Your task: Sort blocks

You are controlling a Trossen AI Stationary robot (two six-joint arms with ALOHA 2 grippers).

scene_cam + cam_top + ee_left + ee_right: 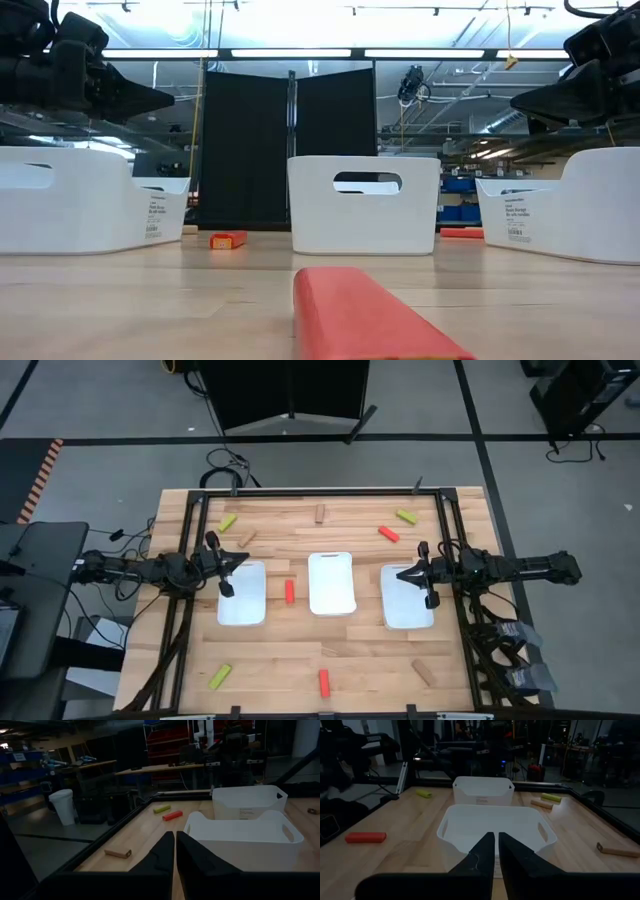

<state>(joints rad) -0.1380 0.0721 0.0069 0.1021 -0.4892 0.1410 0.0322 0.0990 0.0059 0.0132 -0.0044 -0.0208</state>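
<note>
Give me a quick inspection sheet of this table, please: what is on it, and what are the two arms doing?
Surface: wooden table, black frame around it.
Job's things: nine blocks lie loose on the wood, none in a tray: red block between left and middle trays, yellow-green block near front left, brown block at the far edge, six others scattered.
Trays: three white trays in a row, all empty.
Clutter: nothing seen.
End effectors: left end effector over the left tray, shut, empty; right end effector over the right tray, shut, empty.
Cables: black cables on the floor behind the table.
Surroundings: black screen, shelving; no person seen.
</note>
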